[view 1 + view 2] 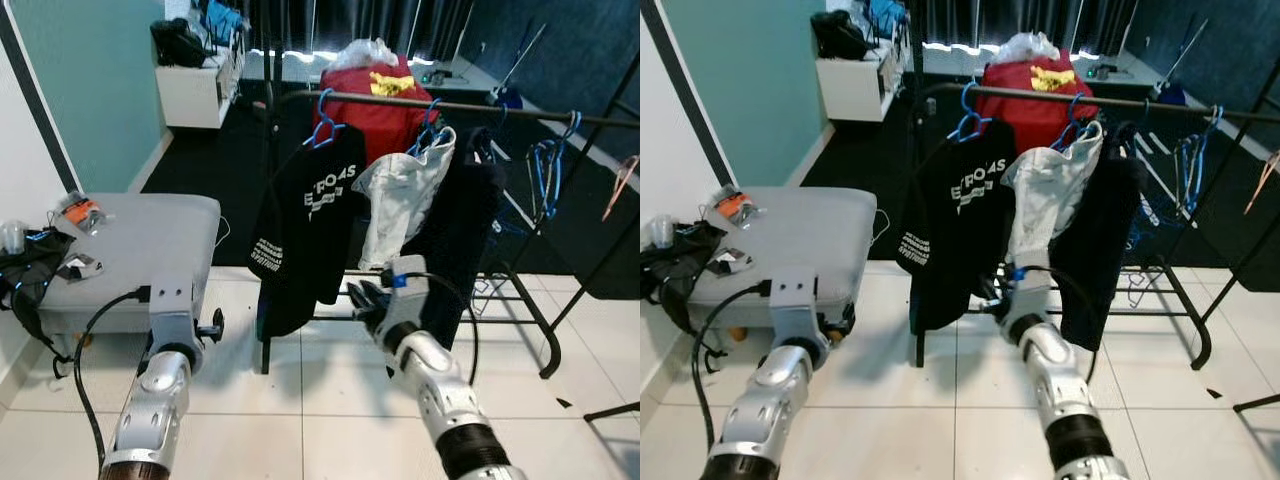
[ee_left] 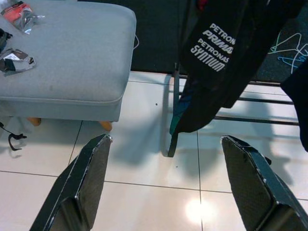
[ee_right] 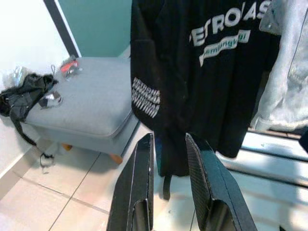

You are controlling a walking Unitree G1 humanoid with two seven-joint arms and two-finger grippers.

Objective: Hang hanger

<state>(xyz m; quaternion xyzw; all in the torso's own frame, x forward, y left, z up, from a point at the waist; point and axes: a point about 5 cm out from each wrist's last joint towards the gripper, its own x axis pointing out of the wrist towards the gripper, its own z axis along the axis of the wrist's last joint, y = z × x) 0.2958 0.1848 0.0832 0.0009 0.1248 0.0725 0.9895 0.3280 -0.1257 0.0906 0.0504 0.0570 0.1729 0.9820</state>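
1. The black T-shirt [image 1: 305, 230] on its blue hanger [image 1: 322, 128] already hangs from the rack rail [image 1: 500, 108], beside a grey garment [image 1: 400, 205] on a second blue hanger [image 1: 430, 130]; further along the rail, empty blue hangers [image 1: 548, 170] dangle.

2. The right end effector [image 1: 365, 300] sits low in front of the rack, just beside the black T-shirt's lower edge. Its fingers [image 3: 137, 187] stand narrow – a slim gap between them, nothing held.

3. The left end effector [image 2: 168, 187] points at the tiled floor [image 1: 300, 420] near the grey ottoman [image 1: 140, 250], its fingers spread wide and empty.

4. By the look of it, the hanging itself is done or nearly so. To finish well, I would draw the right arm back without snagging the shirt hem, then check that the hook sits fully over the rail so the shirt does not slide off.

5. Hard to make out: whether the hook of the shirt's hanger rests squarely on the rail – it is small and partly against a red bag [image 1: 375, 100] behind. The dark garment [image 1: 465, 230] to the right of the grey one blends into the shadowed background, and its hanger cannot be told. The rack's right end is cut off by the frame edge.
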